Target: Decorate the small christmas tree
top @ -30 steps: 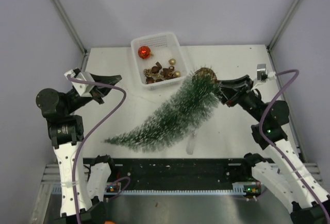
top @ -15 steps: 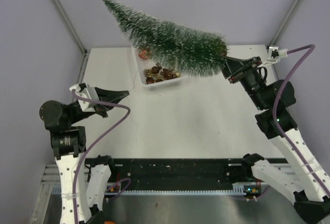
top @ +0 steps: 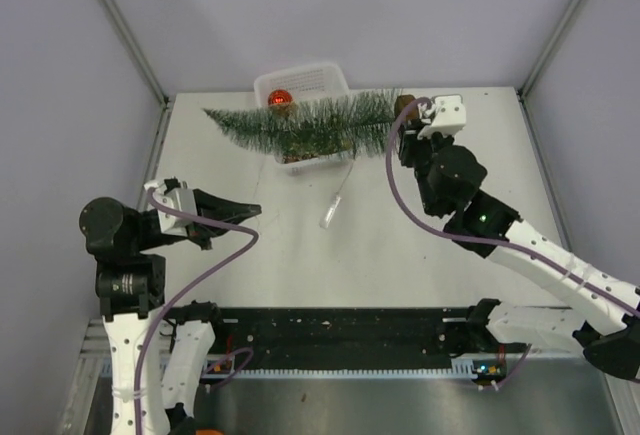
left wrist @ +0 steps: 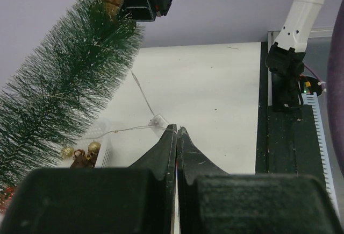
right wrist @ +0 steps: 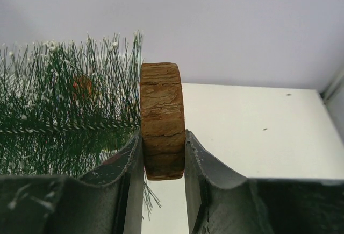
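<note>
While the right gripper (right wrist: pixel 163 142) clamps its wooden base (right wrist: pixel 162 118), the tree (top: pixel 300 127) lies sideways in the air.
Its tip points left, its bristles over the white basket (top: pixel 320 77) at the far edge of the table (top: pixel 420 245); the left gripper (left wrist: pixel 176 132) hovers nearer, jaws pressed together.

Tree (top: pixel 300 125): bristles are seen stiff, dk green, matt, tips frosted white; stem is twisted wire. Base (right wrist: pixel 162 118): raw wood, rim rough and bark-like, unvarnished. Right gripper (right wrist: pixel 163 140): dk grey plastic, scuffed, slight sheen. Left gripper (left wrist: pixel 177 129): black plastic, smooth, semi-matt. Basket (top: pixel 318 77): white plastic, walls perforated. Red bauble (top: pixel 279 101): glossy. Gold baubles (left wrist: pixel 94 147): shiny. Table (top: pixel 420 255): white, smooth, matt. Cable (left wrist: pixel 338 83): purple, smooth sheath.
</note>
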Available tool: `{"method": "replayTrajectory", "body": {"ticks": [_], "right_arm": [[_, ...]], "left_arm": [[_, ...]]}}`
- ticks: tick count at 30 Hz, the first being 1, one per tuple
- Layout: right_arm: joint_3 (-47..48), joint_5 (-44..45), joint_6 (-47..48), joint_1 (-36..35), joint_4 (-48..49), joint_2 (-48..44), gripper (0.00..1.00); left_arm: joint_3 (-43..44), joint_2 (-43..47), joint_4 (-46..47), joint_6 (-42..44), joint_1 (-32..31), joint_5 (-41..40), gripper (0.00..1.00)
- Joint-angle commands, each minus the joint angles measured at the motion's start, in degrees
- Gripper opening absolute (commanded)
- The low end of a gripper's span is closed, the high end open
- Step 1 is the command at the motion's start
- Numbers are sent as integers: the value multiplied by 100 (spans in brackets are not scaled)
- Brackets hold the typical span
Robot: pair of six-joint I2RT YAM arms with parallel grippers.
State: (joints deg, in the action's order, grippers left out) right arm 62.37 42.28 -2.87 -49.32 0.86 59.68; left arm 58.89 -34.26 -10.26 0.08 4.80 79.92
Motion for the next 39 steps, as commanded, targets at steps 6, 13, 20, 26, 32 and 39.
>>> {"method": "replayTrajectory", "body": {"ticks": [6,13,20,26,32,39], "right_arm": [[-452,1397,3019,-464,2443,-412,0],[-1183,169,3356,-570,2279,-1160,0],[-1377,-861,2792,-579,1523,-1731,0],[-851,-1538,2853,-570,181,-1978,0],[-585,-1118,2687,-570,-140,-1960,0],[-200,-994,2239,-570,204,-1794,0]], "left_arm": [[771,-177,-659,851,-23,-195,0],[1230,-581,-584,1320,-31,-671,6],[1440,-1056,-1089,2010,-32,-670,17],[1678,-1416,-2409,4007,-40,-1153,15],[1635,-1400,-2455,4107,-32,-1269,27],[185,-319,-329,2041,-32,-1654,84]]}}
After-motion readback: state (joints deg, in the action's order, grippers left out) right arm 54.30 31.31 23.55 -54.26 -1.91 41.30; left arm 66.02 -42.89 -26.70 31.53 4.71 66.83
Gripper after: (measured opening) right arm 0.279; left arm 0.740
